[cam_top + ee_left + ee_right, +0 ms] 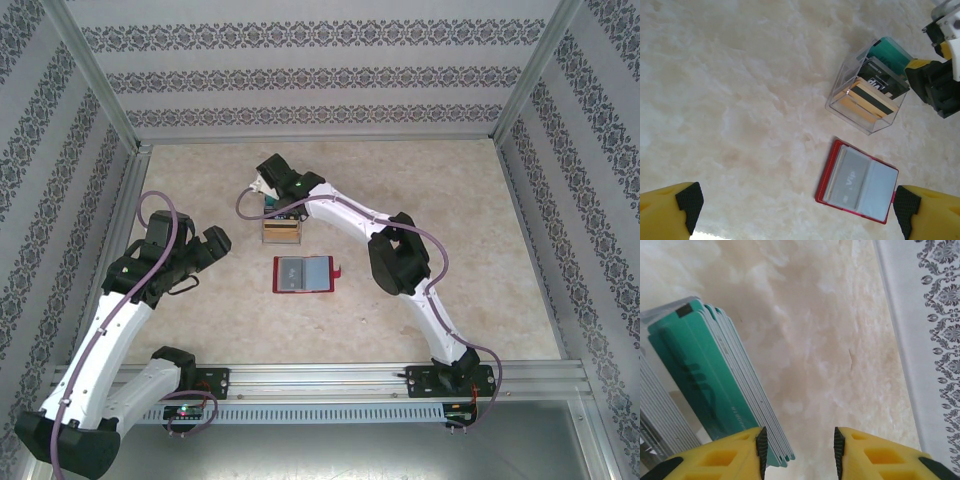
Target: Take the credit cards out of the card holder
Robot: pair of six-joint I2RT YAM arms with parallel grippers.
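Overhead, we see a pale beige marbled tabletop (440, 200) enclosed by walls of white wallpaper with grey damask bands (300, 70) and framed by silver metal posts (95, 75).

Near the middle of the surface stands a small clear plastic box (860, 95). It holds cards on edge: a stack of teal plastic cards (710, 385) at the far end, a black card with white print (882, 80), then tan cards with dark stripes (865, 102).

Just beside the box on its near side, not touching it, the small flat red folding card holder (857, 182) lies open on the table, grey-blue inner face up. A grey card marked VIP (847, 180) sits in one of its clear pockets, and its little red tab (340, 270) sticks out on the right.

We find the right gripper (799, 445) at the far end of the box, its yellow jaws apart with bare table between them, the teal stack against the left-hand finger.

The left gripper (797, 202) hangs over bare table left of the holder, jaws spread wide and clasping nothing.
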